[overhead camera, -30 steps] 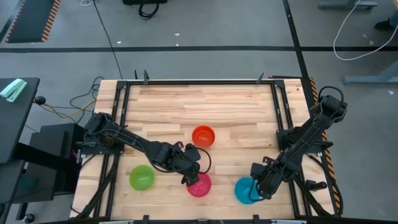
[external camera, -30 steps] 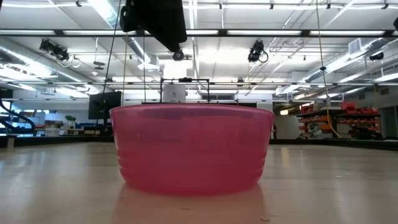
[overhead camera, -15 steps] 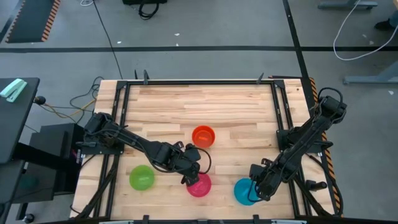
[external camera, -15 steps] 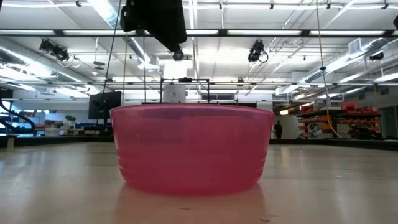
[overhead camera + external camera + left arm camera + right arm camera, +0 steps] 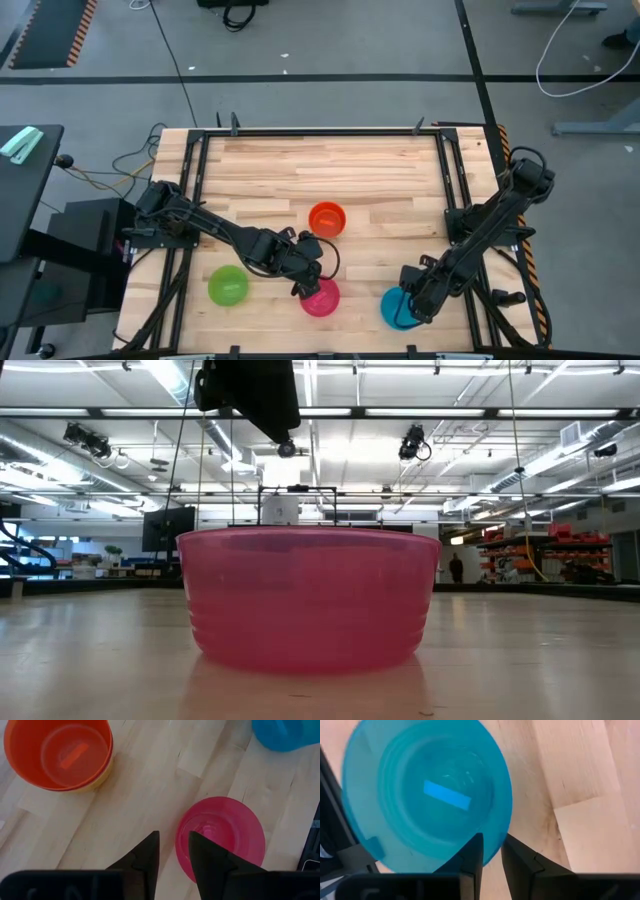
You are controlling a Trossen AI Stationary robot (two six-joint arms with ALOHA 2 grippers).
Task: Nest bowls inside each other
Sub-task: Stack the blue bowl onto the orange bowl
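Observation:
A magenta bowl (image 5: 321, 298) stands upright on the table near its near edge and fills the low view (image 5: 310, 600). My left gripper (image 5: 174, 837) hangs above its far-left rim (image 5: 179, 832), open by a narrow gap. It touches nothing. The blue bowl (image 5: 397, 309) is to the right, and my right gripper (image 5: 491, 842) is part open around its rim. An orange bowl (image 5: 57, 752) sits nested in a yellow one (image 5: 102, 776) at the table's middle. A green bowl (image 5: 228, 287) stands alone to the left. No purple bowl shows. My right gripper straddles the blue bowl's rim (image 5: 496, 839) on the bowl's right side. One finger (image 5: 472, 852) is inside the bowl and the other (image 5: 517, 860) is outside, and both come from above. Whether the bowl's base is on the table cannot be told.
Black frame rails (image 5: 195, 190) run along the table's left, right and far sides. Bare wood (image 5: 320, 165) lies across the far half of the table. The left arm (image 5: 220, 232) stretches from the left rail to the magenta bowl.
My right arm has drawn slightly toward the table's near edge, and the blue bowl has shifted a little that way with it. My left gripper and the other bowls have kept still.

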